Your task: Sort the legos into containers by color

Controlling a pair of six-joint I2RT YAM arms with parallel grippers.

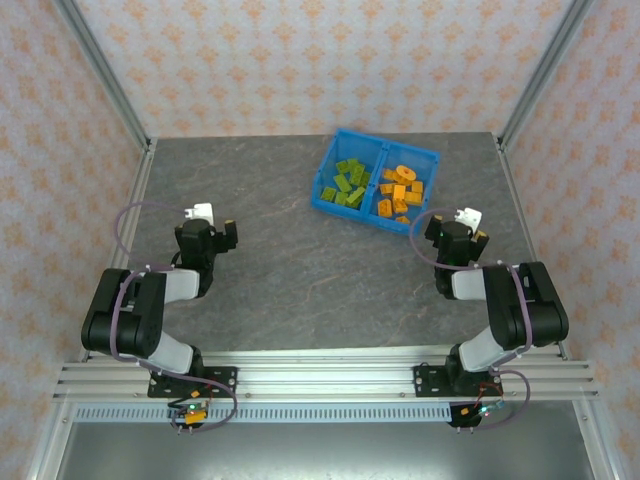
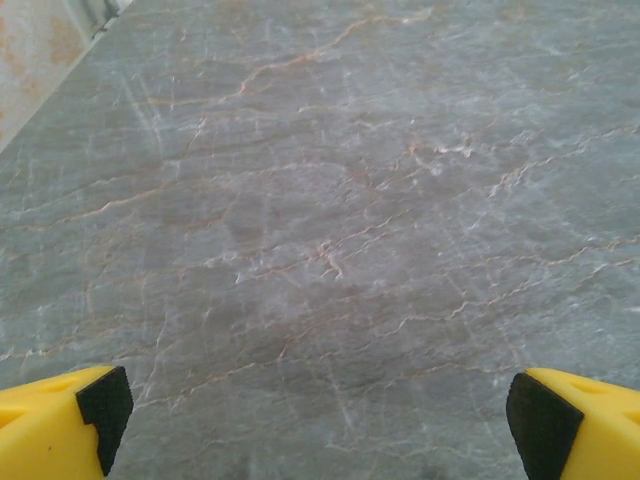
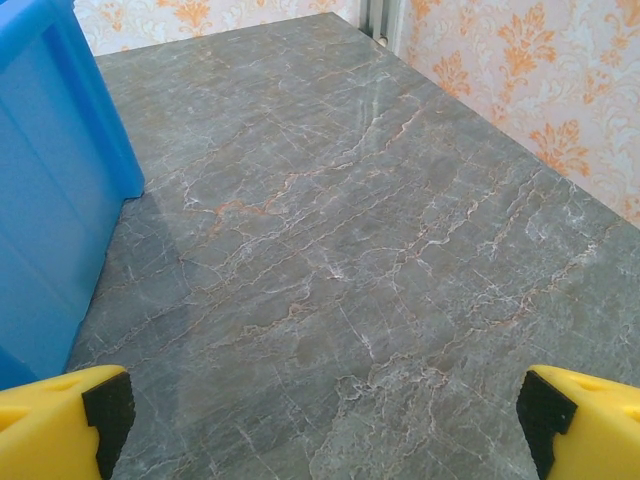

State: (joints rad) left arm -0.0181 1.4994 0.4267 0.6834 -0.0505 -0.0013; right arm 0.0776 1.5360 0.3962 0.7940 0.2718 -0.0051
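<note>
Nearest, at the left: left gripper (image 1: 212, 232) over the grey marbled table (image 1: 300, 280), jaws spread wide, nothing between them. At the right, about level with it: right gripper (image 1: 457, 236), jaws likewise parted and empty, just beside the near right corner of the blue bin (image 1: 322, 182). Seen from the right wrist, blue wall close on the left of the yellow fingertips (image 3: 60, 415). Farther back, right of centre: bin resting slightly askew on the table. In its left compartment, lime green legos (image 1: 348, 183); in its right compartment, orange legos (image 1: 400, 188).
</note>
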